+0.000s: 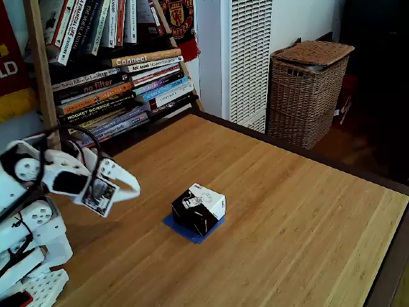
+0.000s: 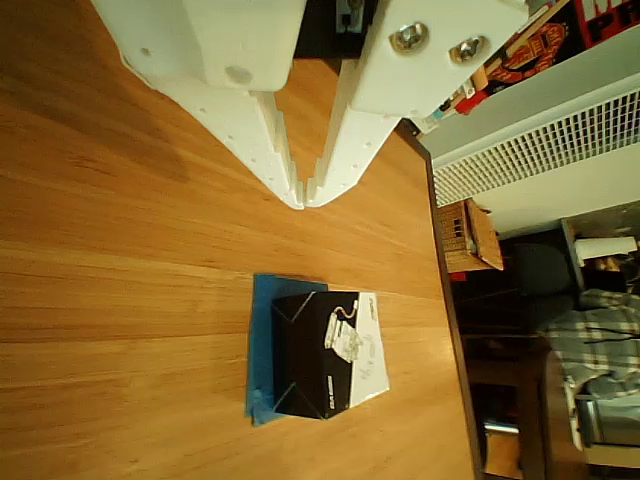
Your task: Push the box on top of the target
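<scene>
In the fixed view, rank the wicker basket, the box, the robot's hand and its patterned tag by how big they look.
1. Wicker basket, though it stands farthest from the camera.
2. Hand, nearer the camera, so unsure against the box.
3. Box, sitting on the blue tape target.
4. Patterned tag.

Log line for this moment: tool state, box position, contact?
tool: shut, empty | box: sitting on target, blue tape showing along its edges | contact: none, tool clear of box | surface: wood table

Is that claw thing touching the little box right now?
No. In the fixed view the gripper hangs well to the left of the box, with bare table between them.
</scene>
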### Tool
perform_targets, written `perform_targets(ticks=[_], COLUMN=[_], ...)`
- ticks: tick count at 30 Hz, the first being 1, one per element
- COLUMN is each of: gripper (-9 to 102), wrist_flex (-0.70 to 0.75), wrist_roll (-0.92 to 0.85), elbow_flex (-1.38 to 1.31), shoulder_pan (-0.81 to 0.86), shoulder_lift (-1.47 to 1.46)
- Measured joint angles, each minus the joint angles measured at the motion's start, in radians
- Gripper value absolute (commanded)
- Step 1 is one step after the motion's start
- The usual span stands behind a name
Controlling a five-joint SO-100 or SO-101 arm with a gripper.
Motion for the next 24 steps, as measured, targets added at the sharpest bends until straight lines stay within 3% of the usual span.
perform_targets(ticks=[24], gripper=[0], wrist_flex=[-0.075], wrist_roll=[-0.011], elbow_flex=[0.121], shoulder_pan=[0.0], shoulder_lift=[0.0])
